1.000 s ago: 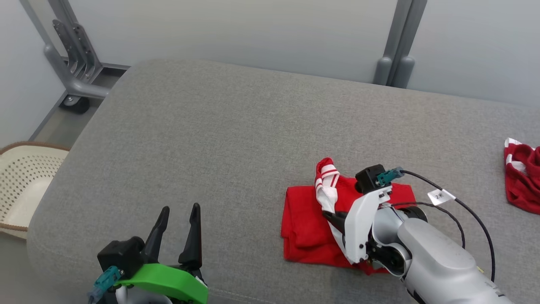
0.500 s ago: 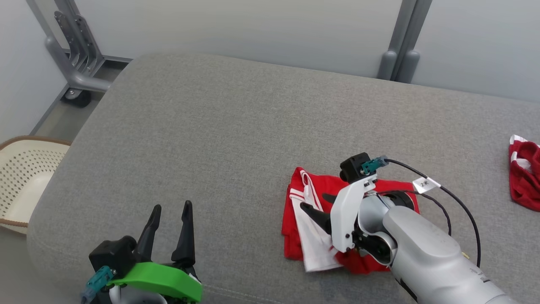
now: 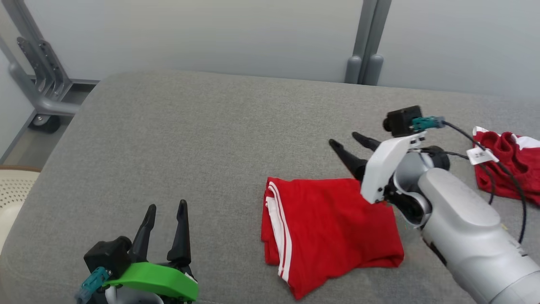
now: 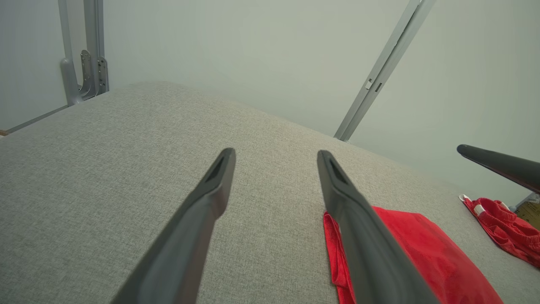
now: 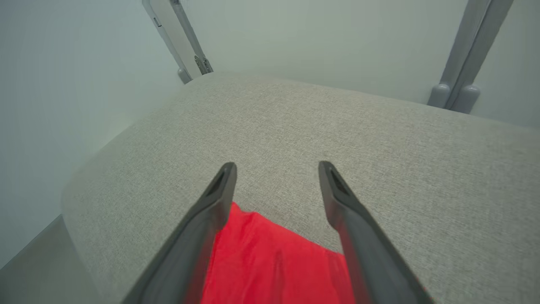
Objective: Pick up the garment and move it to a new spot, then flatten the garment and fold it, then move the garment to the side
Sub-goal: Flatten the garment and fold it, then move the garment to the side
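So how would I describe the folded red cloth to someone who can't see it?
Start at the wide grey cushioned surface and look near its front edge, right of middle. The folded garment lies flat there, an uneven red shape close by the open right gripper. White stripes run down its left edge, whereas the other red cloth, far right, is a crumpled heap.

I see everything in bright, even, diffuse light, with no glare anywhere. The red garment (image 3: 329, 228) throws only a faint, soft shadow along its near edge onto the grey cushion (image 3: 190, 139). From my head the picture is crisp. At my wrists the wide lens tilts the wall post (image 4: 379, 71) and bulges the cushion. My left fingers (image 4: 202, 219) and right fingers (image 5: 206, 228) go blurry toward the bottom edge.
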Motion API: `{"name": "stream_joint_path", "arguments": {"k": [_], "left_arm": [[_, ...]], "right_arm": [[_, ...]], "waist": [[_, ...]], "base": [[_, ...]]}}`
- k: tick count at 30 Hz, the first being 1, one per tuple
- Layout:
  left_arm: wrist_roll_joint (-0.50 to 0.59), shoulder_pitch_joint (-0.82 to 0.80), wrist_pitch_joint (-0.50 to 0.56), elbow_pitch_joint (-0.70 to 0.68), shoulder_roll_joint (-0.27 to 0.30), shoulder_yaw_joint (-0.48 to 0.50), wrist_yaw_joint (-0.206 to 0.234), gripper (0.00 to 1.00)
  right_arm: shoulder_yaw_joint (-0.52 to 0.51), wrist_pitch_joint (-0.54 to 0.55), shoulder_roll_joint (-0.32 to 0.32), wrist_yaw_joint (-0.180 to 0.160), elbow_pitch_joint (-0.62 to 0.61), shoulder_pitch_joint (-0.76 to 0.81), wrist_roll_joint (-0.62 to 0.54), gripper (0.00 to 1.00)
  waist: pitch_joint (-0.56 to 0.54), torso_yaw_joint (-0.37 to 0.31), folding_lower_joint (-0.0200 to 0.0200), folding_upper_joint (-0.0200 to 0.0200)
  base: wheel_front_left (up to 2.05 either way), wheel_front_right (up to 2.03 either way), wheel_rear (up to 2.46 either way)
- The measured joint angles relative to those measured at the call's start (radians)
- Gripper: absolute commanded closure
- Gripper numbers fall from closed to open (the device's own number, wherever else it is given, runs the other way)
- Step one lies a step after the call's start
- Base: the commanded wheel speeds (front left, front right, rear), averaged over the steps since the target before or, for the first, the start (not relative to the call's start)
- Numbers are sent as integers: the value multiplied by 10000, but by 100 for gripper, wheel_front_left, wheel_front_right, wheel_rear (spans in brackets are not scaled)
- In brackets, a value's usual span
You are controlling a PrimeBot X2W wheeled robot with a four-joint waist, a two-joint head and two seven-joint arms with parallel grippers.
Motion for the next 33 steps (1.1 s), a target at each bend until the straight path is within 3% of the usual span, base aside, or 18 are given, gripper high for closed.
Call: {"name": "stream_joint_path", "arguments": {"k": [10,16,33], "left_arm": [[102,218,21,-96,0,-79,2,0],[174,218,107,-207,0,-228,36,0],[351,136,357,-393,0,-424,38,0]], "right_arm": [[-658,-198,-1032,-2,575,1287,721,0],[-844,-232,-913,-2,767,2282,1333,0],[-1375,-539,-813,0,1116,2412,2008,0]], "waist": [[-87,-683,0,0],[125,-777,0,0],[821,-297,0,0]], "base": [[0,0,0],[0,0,0],[0,0,0]]}}
